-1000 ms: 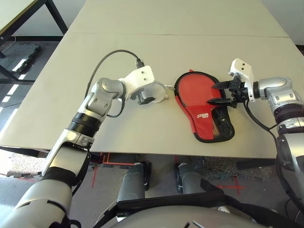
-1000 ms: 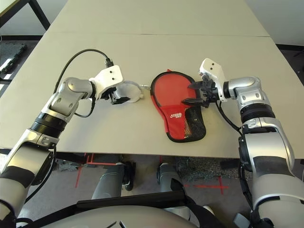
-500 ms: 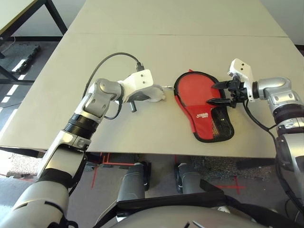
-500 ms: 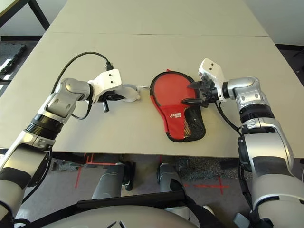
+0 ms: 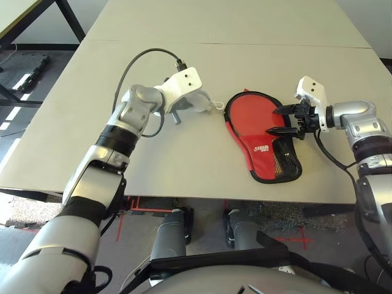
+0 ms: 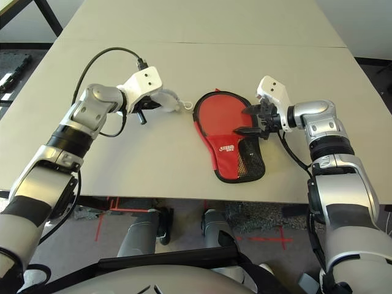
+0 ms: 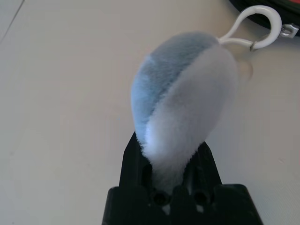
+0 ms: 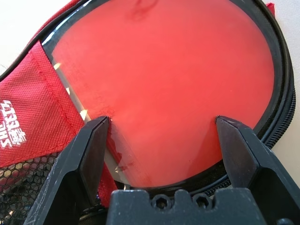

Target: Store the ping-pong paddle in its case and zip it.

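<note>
Two grippers are engaged. At upper left of centre, the left gripper [image 5: 179,113] stays clamped on a pale grey pouch [image 7: 185,110] and has lifted it slightly off the table [image 5: 184,159], its white loop still at the case's zipper edge. Centre-right, the ping-pong paddle [image 8: 164,89] lies inside the open red case, unzipped. At right, the right gripper [image 5: 283,120] hovers unmoved, fingers [image 8: 89,154] apart over the paddle face. Zipping remains outstanding.
</note>
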You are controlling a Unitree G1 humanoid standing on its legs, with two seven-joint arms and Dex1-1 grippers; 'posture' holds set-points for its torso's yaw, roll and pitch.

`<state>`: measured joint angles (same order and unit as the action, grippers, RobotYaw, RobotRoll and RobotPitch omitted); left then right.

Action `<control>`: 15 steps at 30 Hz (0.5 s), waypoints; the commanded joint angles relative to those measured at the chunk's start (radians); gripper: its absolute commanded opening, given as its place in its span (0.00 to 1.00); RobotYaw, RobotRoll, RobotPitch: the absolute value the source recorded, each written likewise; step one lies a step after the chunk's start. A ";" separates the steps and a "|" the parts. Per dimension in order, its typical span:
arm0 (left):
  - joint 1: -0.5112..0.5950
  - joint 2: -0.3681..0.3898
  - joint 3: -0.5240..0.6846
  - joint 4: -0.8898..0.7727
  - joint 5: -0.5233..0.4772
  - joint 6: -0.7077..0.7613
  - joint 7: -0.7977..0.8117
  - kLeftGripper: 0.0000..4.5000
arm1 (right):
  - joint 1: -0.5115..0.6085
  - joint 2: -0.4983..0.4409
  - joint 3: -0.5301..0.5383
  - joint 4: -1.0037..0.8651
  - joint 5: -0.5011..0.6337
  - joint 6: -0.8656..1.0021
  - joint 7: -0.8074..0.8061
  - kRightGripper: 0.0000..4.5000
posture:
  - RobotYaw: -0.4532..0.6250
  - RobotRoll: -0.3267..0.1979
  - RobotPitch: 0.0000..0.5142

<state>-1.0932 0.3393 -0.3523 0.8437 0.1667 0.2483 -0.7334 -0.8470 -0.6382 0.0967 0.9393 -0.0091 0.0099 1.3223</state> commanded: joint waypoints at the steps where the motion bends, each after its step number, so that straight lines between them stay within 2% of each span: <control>1: -0.087 -0.023 0.024 0.161 0.034 -0.064 0.074 0.06 | 0.061 0.009 0.036 0.016 -0.026 0.034 0.004 1.00 | 0.43 0.62 0.42; 7: -0.220 -0.101 0.018 0.360 0.068 -0.172 0.136 0.06 | 0.091 0.005 0.036 -0.029 -0.015 0.055 0.003 1.00 | 0.41 0.62 0.44; 15: -0.292 -0.162 0.029 0.466 0.103 -0.211 0.219 0.06 | 0.144 -0.011 0.031 -0.118 0.004 0.104 0.000 1.00 | 0.37 0.62 0.46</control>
<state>-1.3540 0.1801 -0.3393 1.2899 0.2551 0.0522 -0.5558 -0.7687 -0.6548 0.0740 0.7876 0.0281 0.0705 1.3114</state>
